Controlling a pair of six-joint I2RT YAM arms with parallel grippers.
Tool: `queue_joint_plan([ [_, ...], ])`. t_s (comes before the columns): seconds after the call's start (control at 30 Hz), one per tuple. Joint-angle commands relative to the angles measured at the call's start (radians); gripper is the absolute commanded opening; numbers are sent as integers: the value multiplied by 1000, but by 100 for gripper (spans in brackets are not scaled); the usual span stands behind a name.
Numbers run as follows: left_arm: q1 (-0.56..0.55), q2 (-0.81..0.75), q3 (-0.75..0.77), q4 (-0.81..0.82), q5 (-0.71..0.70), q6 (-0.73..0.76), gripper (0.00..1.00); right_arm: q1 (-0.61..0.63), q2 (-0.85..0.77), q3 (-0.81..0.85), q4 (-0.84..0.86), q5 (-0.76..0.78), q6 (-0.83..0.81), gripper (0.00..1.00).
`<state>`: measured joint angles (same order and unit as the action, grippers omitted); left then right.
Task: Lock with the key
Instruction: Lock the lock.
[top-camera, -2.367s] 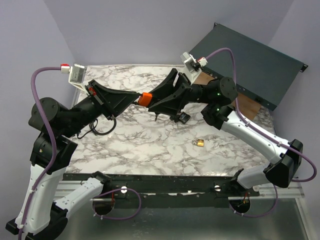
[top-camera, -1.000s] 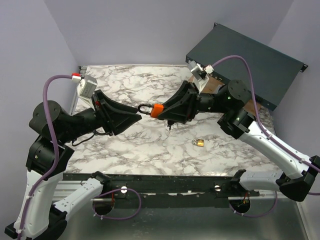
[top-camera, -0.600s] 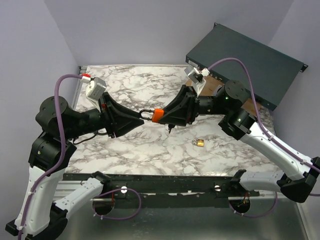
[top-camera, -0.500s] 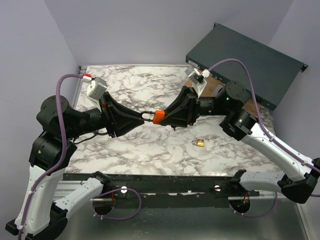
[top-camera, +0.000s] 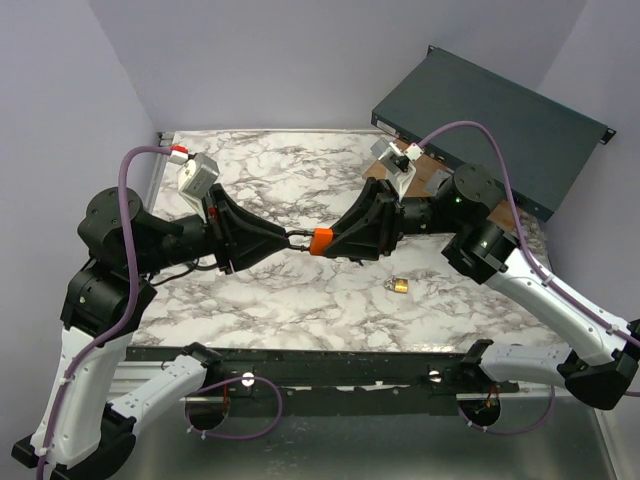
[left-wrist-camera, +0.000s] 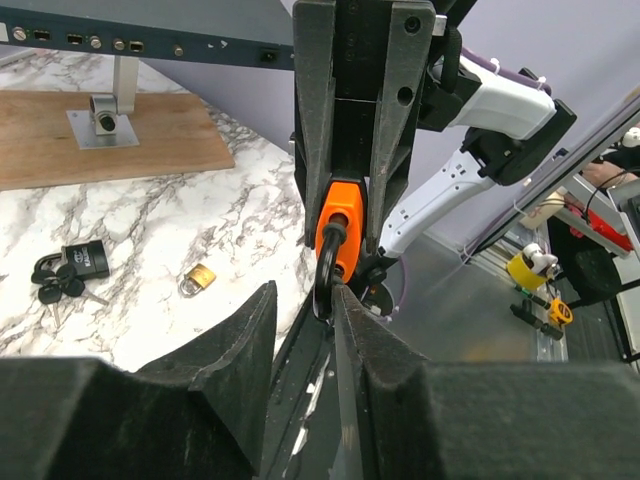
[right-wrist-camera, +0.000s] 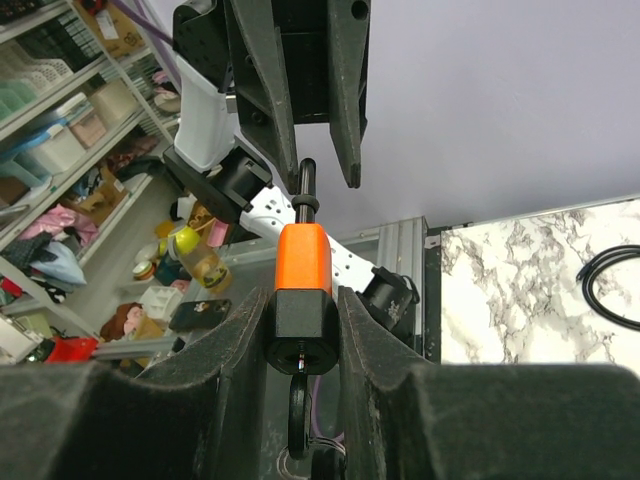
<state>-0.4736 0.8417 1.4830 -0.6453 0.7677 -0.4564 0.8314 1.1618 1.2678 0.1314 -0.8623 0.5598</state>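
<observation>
Being held in the air above the marble table (top-camera: 270, 165), the orange padlock (top-camera: 321, 241) is being clamped by its body between the two fingers of the right gripper (right-wrist-camera: 302, 318). The grip is being kept tight on both flanks of the lock. The shackle (left-wrist-camera: 323, 270) is being pointed away from the right arm, straight toward the left gripper (left-wrist-camera: 305, 298). The jaws of the left gripper are being held apart. The end of the shackle is being framed between their tips, close to one finger, and no pinch on it is being shown in either wrist view. In the overhead view the two grippers are being brought tip to tip over the middle of the table, with the lock bridging them. Beneath the lock body, in the right wrist view, a dark piece, seemingly the key (right-wrist-camera: 298, 405), is being seen hanging down. Whether it is seated in the keyhole cannot be told.

On the table, well below the grippers, a small brass padlock (top-camera: 398, 286) is being left lying alone. A black padlock (left-wrist-camera: 83, 260) with a bunch of keys is being shown near it in the left wrist view. Behind them a wooden board (left-wrist-camera: 150, 145) is being overhung by a dark rack unit (top-camera: 500, 100).
</observation>
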Motion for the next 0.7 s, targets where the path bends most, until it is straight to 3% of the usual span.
queue_joint_plan([
  [0.0, -1, 4, 2, 0, 45, 11, 26, 6, -14, 4, 30, -27, 6, 1],
  [0.4, -2, 12, -28, 30, 68, 10, 20, 6, 1, 10, 27, -38, 12, 1],
  [0.6, -3, 7, -49, 49, 77, 9, 1, 8, 13, 18, 17, -18, 11, 1],
  [0.67, -2, 5, -55, 56, 88, 5, 0, 9, 15, 21, 4, 7, -4, 1],
])
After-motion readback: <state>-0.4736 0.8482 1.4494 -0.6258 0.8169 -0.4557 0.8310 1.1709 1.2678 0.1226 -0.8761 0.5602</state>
